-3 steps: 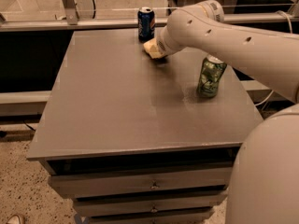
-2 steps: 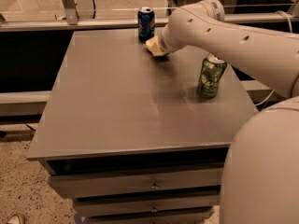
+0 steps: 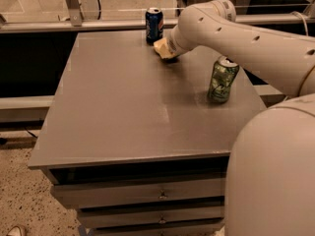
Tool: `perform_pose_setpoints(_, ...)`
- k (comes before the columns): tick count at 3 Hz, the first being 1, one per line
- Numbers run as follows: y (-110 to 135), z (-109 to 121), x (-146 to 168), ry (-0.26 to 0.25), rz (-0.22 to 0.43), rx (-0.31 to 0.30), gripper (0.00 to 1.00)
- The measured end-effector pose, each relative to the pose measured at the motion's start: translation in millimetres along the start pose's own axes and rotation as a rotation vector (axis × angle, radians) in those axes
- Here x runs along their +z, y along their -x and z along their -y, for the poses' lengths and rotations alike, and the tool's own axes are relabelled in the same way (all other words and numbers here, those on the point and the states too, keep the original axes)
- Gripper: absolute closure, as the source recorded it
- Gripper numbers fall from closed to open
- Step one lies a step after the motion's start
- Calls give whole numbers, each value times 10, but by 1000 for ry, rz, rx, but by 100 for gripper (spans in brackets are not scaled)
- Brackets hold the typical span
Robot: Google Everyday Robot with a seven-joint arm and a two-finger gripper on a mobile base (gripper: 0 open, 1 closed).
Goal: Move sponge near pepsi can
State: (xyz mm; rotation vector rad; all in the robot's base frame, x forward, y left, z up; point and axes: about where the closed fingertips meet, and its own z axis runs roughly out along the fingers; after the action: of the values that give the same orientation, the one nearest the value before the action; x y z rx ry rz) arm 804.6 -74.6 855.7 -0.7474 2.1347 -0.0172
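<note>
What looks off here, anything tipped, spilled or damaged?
Nothing stands out. The pepsi can and green can both stand upright on the table, with no spill visible. The gripper is at the sponge, just right of the pepsi can.

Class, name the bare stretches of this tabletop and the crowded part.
Bare: the table left and front, bordered by the green can. Crowded: far edge, where the pincer and sponge sit beside the pepsi can.
</note>
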Motion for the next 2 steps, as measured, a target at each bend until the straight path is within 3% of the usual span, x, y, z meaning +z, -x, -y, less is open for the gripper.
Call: perform_pose_setpoints(2,-3,17,63,12,-9,9,36)
